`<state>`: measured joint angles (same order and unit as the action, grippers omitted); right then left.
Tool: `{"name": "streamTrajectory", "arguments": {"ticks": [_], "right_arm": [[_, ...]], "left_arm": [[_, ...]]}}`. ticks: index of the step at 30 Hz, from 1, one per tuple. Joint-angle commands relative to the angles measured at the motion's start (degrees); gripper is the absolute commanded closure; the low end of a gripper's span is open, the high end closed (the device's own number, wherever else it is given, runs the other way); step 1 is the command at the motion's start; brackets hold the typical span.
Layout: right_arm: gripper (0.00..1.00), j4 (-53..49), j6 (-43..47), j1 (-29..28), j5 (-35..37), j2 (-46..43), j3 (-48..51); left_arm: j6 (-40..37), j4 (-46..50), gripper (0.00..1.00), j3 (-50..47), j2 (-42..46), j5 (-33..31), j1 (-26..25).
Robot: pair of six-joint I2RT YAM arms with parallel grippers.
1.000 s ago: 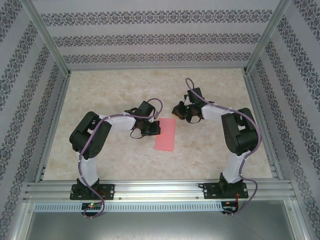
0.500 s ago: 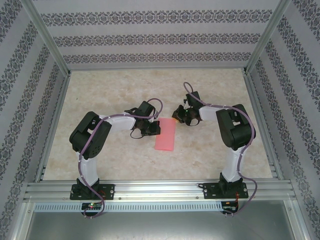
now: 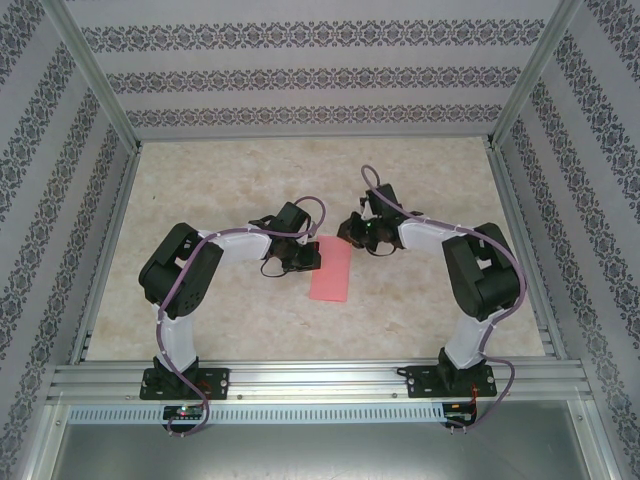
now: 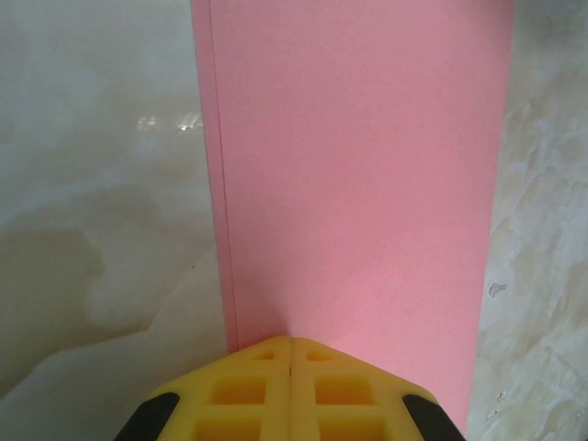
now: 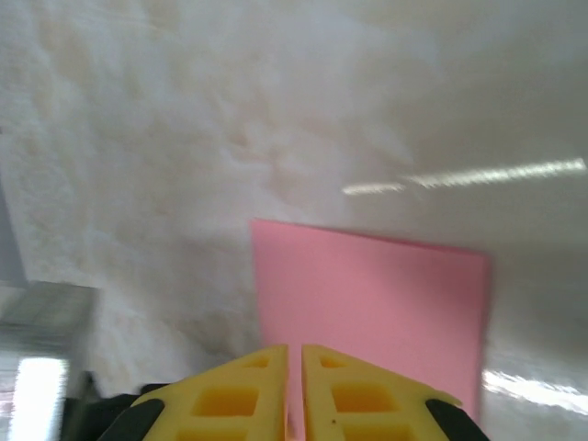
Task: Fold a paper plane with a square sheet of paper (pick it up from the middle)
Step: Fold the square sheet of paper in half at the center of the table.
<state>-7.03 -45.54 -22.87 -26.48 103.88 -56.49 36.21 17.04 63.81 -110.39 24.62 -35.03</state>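
Two grippers, both clenched. My left gripper (image 4: pixel 290 347) has its yellow pads pressed flush, with the tips over the near edge of the square sheet of paper (image 4: pixel 358 184). My right gripper (image 5: pixel 294 356) shows only a thin slit and sits at the sheet's far corner. It does not pinch the paper. The sheet lies flat mid-surface as a narrow rectangle, a second layer edging one long side. Bare surface (image 3: pixel 230 180) lies open all round. My right wrist view is blurred.
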Motion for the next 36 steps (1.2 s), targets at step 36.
{"name": "streamTrajectory", "arguments": {"ticks": [36], "right_arm": [[0.83, 8.63, -3.15, -6.70, -1.59, -14.11, 21.04]], "left_arm": [[-1.82, 5.96, 1.00, -2.03, -2.33, -4.61, -0.51]]}}
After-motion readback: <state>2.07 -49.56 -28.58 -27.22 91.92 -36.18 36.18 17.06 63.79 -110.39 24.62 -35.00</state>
